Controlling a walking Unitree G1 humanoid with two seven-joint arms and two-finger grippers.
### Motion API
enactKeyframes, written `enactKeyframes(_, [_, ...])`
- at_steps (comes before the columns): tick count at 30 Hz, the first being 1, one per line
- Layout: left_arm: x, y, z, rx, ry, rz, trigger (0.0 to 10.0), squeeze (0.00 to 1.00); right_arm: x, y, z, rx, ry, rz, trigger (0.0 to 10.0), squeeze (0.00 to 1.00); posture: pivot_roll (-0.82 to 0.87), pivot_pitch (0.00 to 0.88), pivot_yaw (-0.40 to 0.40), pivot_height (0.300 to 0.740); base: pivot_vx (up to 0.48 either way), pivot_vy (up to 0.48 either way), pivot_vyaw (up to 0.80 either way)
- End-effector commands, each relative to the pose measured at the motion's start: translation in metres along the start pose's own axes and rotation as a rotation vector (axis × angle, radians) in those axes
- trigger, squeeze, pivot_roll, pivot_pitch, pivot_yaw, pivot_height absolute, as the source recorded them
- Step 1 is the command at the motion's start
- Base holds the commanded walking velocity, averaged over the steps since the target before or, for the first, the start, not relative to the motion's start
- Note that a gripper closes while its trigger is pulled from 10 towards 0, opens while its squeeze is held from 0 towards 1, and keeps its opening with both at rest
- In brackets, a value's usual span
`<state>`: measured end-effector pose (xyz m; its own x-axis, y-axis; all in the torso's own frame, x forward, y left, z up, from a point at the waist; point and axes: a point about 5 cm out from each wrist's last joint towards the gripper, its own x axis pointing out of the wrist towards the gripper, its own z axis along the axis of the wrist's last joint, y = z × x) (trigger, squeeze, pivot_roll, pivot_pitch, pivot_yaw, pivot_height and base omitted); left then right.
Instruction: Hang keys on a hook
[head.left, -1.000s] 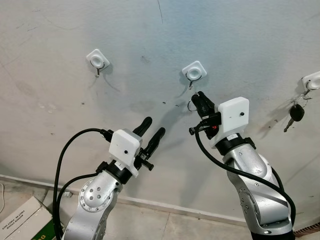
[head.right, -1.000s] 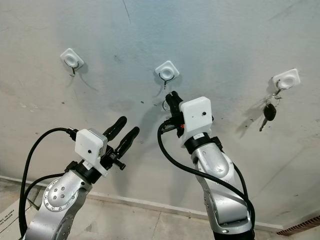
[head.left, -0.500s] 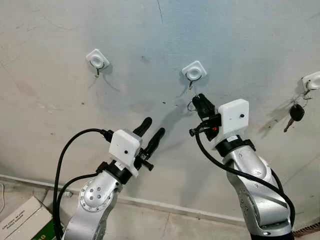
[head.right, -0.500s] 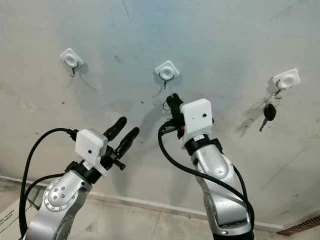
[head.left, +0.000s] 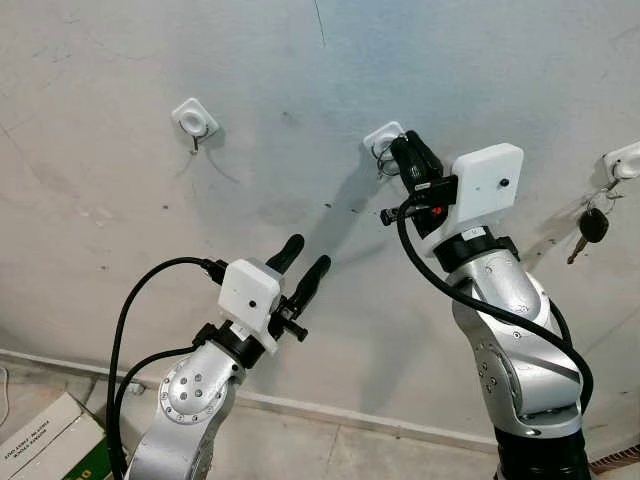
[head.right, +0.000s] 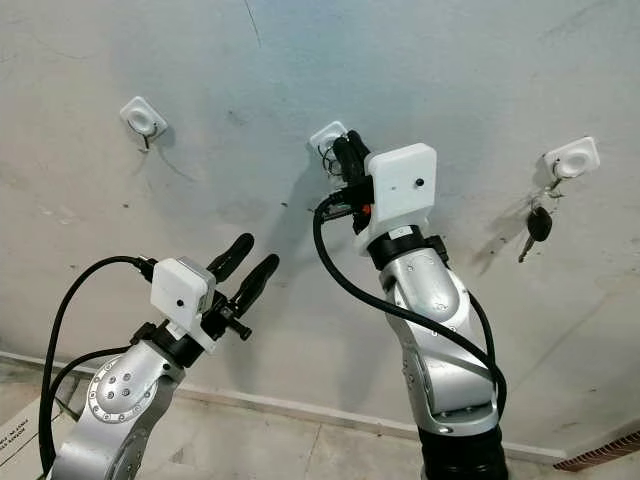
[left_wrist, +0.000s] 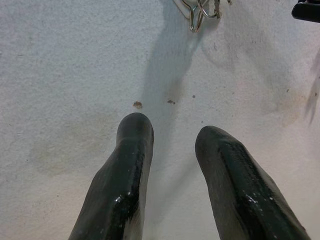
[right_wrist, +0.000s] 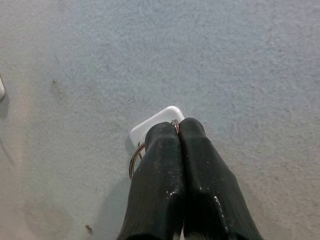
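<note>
I have the right pincer (right_wrist: 177, 131) clamped on the key ring (right_wrist: 134, 159), pressed against the middle hook (right_wrist: 150, 126) on the wall (head.left: 120, 150). Left pincer (head.left: 302, 262) wide apart, hovering lower down.

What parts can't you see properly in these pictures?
- Middle hook: in the head views the right tool covers its prong, so whether the key ring has caught it is unclear.
- Keys on that ring: hidden behind the shut fingers in the right wrist view.
- Hanging key: too small for detail.
- Box: cut off by the picture's corner.
</note>
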<state>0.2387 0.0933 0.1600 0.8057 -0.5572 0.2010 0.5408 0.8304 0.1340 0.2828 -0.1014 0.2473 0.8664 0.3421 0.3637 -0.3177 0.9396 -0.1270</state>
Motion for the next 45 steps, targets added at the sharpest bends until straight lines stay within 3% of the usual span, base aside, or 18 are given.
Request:
enactKeyframes(1, [0.000,0.000,-0.001,0.013,0.006,0.000,10.0,0.00,0.003,0.004,0.007,0.007,-0.022,0.020,10.0,0.00,-0.05,0.075,0.008,0.740,0.000,0.000,0.00])
enactKeyframes(16, [0.001,0.000,-0.002,0.011,0.007,-0.004,10.0,0.00,0.010,-0.002,0.023,0.010,-0.065,0.006,10.0,0.00,-0.06,0.074,0.010,0.740,0.000,0.000,0.00])
enactKeyframes(33, [0.001,-0.001,-0.001,0.015,0.005,0.000,10.0,0.00,0.001,0.016,-0.008,0.040,0.027,0.043,10.0,0.00,-0.05,0.078,0.005,0.740,0.000,0.000,0.00])
enactKeyframes(45, [0.001,-0.001,-0.001,0.015,0.005,-0.001,10.0,0.00,0.001,0.016,-0.008,0.036,0.021,0.037,10.0,0.00,-0.05,0.077,0.006,0.740,0.000,0.000,0.00])
